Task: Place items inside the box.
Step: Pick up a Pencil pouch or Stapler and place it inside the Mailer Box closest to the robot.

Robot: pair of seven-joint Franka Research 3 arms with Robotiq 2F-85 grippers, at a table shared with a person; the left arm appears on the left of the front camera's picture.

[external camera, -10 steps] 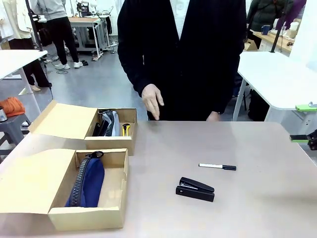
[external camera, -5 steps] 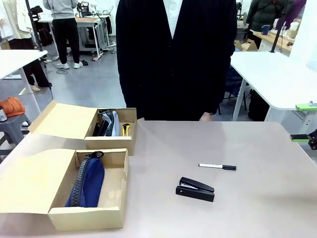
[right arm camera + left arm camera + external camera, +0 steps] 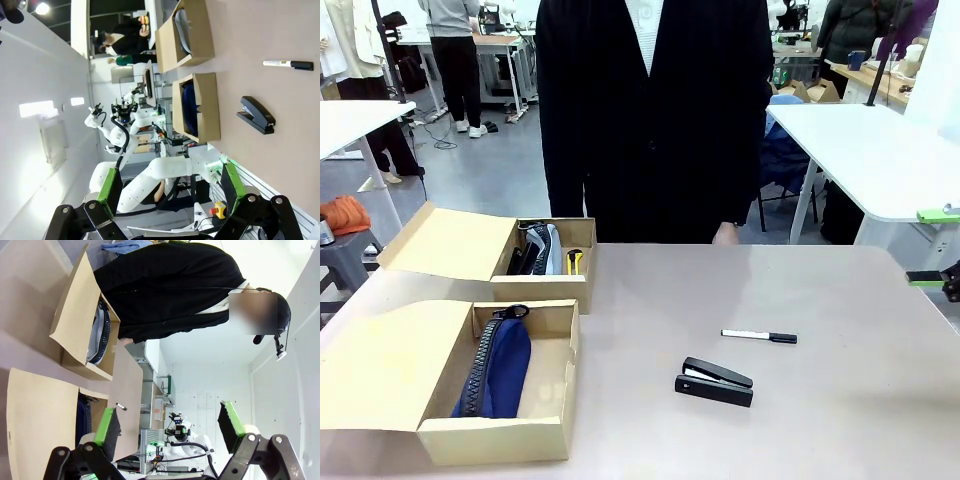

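Two open brown cardboard boxes stood on the left part of the pale beige counter (image 3: 820, 290), each with its lid flap folded out to the left.

The nearer cardboard box (image 3: 495, 440) contained a navy blue zip pouch (image 3: 500, 368), lying lengthwise against the left side of the compartment with its zip pull at the far end. The remainder of that compartment was bare cardboard.

The farther cardboard box (image 3: 540, 292) stood just behind the nearer one. It contained a grey zip pouch (image 3: 548, 248) with a yellow utility knife (image 3: 574, 262) at its right, against the box wall. A dark article to the left of the grey pouch could not be identified.

Two items lay outside the boxes, right of centre and well apart from them. A black stapler (image 3: 714, 382) rested closed on the counter on the robot's side. A thin black-and-white marker pen (image 3: 759, 336) lay flat just beyond it, not touching it, with its black cap pointing right.

A person in a black cardigan (image 3: 650, 120) stood at the far edge of the counter. One hand (image 3: 725, 235) hung at the counter's edge and held nothing.

In the left wrist view, the left claw (image 3: 167, 422) was spread wide with nothing between its green pads, held clear of the boxes. In the right wrist view, the right claw (image 3: 170, 186) was likewise spread wide and empty, away from the stapler and the marker pen.
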